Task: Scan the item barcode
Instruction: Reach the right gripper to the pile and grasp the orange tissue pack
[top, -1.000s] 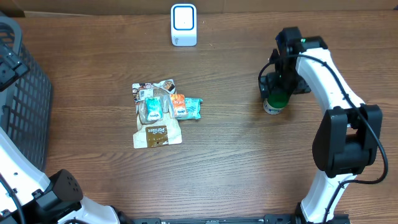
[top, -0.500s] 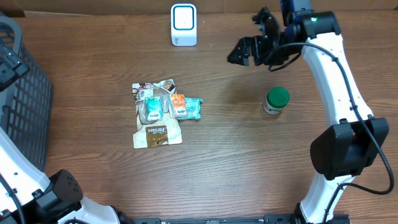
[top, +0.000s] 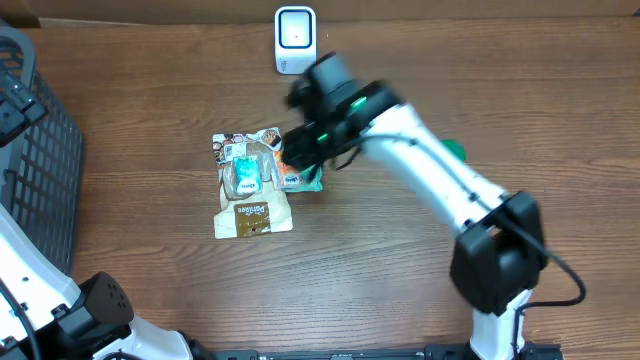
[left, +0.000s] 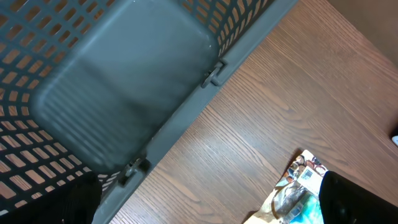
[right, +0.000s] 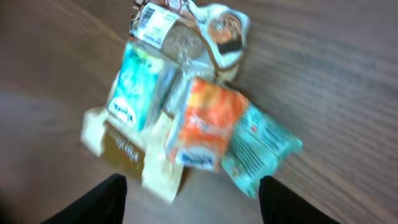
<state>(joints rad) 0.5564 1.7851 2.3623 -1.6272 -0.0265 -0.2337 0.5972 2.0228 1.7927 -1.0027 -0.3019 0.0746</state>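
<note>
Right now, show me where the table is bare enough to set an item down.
Bare wood: between the basket and the snack pile; along the near edge before the pile; the far right of the table beyond the jar. Crowded: around the pile, where the right gripper hangs and its arm slants across the middle.

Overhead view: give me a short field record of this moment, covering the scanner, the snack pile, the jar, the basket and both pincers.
scanner: white, upright at the far edge
snack pile: several packets overlapping, left of centre
jar: green lid, mostly hidden behind the right arm
basket: dark grey mesh, at the left edge
right pincer: open, above the snack pile, holding nothing; blurred in the overhead view
left pincer: open, over the basket's rim, holding nothing
</note>
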